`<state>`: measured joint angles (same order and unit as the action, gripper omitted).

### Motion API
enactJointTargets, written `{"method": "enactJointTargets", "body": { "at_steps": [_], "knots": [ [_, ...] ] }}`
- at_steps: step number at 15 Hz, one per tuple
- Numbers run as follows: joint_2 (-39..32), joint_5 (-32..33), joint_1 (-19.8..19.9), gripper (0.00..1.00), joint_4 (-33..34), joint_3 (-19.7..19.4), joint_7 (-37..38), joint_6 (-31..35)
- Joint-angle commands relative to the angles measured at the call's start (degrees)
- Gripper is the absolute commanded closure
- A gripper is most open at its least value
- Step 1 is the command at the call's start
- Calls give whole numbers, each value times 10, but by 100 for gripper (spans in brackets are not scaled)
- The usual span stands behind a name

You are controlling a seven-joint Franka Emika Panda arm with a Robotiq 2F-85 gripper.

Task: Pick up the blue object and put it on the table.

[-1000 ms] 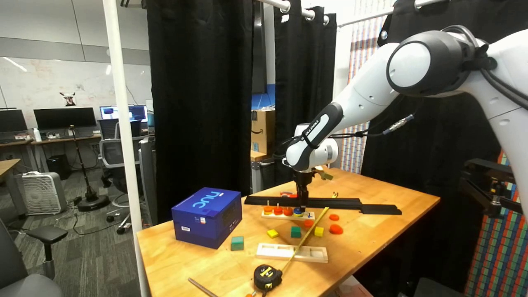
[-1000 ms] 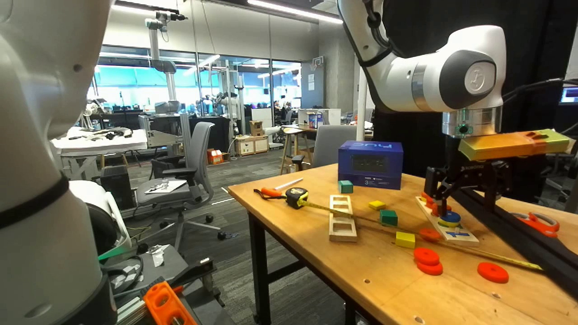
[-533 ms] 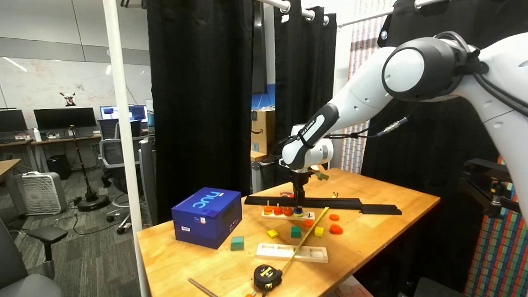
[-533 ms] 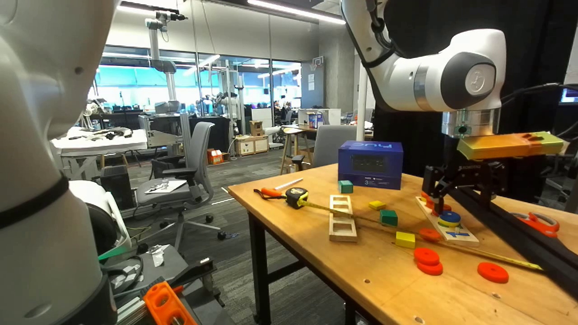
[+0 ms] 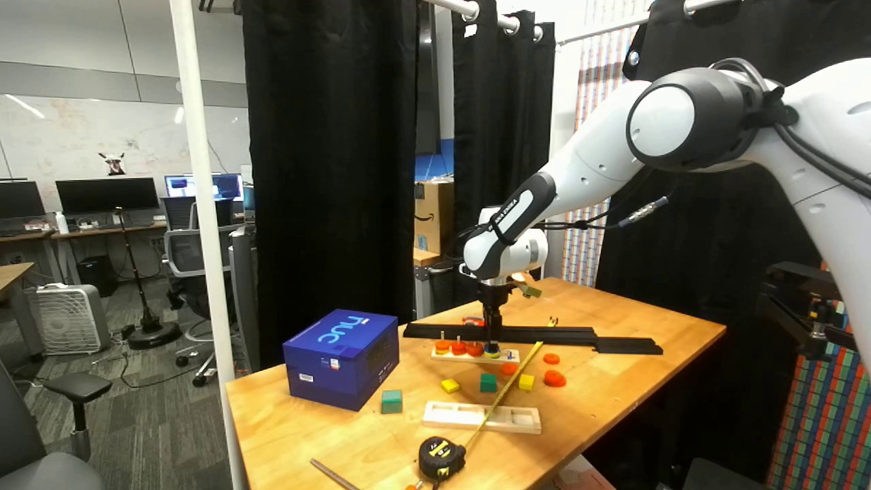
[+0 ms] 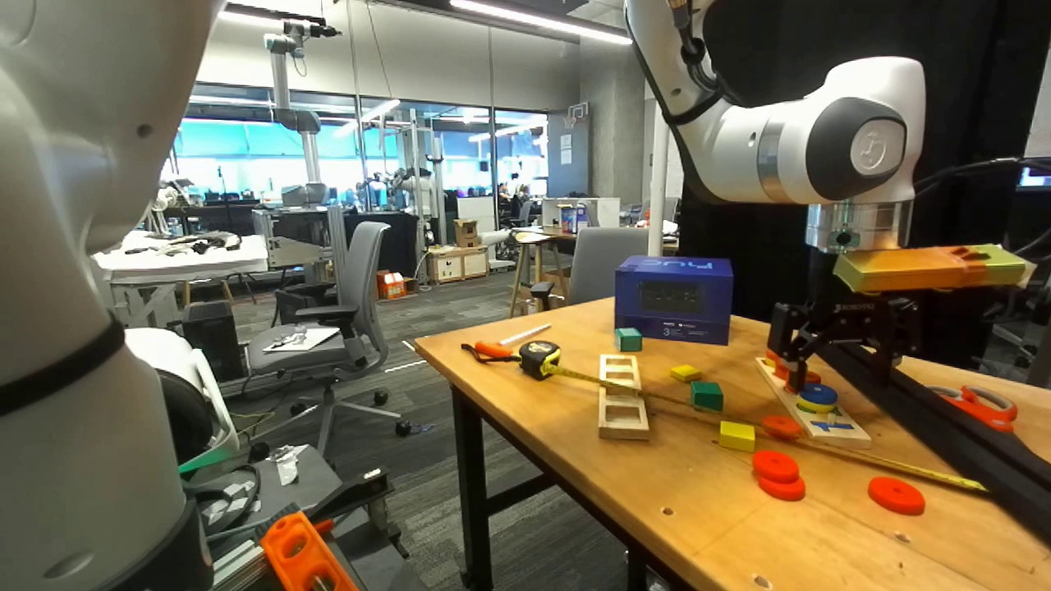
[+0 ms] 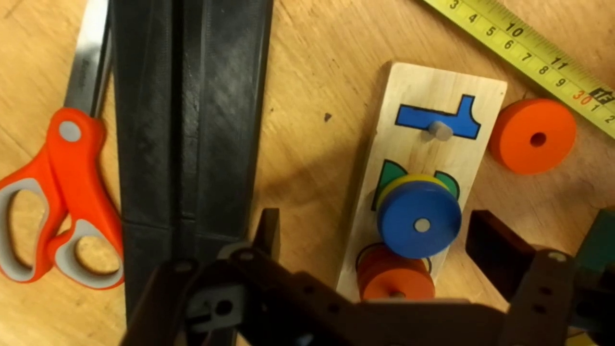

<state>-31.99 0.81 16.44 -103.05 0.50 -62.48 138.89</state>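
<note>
Wrist view shows the tool spread wide, holding nothing, and the blue ring on a peg over a yellow ring, probably light, hard and slippery, so best pinched by its round sides.

In an exterior view we see our white arm slope down from its raised elbow to the bent wrist. Through the wrist view we find our black claw spread, its two fingers well apart and facing each other; in both exterior views it points straight down beneath the wrist.
</note>
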Motion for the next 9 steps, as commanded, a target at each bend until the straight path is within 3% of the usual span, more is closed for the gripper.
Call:
{"method": "enactJointTargets", "body": {
  "at_steps": [1, 2, 9],
  "knots": [
    [-10, -17, 11, 6, 26, 10, -20, -16],
    [-10, -21, 14, 26, 24, 13, -24, -9],
    [-9, -26, 15, 81, 25, 13, -29, -8]
  ]
}}
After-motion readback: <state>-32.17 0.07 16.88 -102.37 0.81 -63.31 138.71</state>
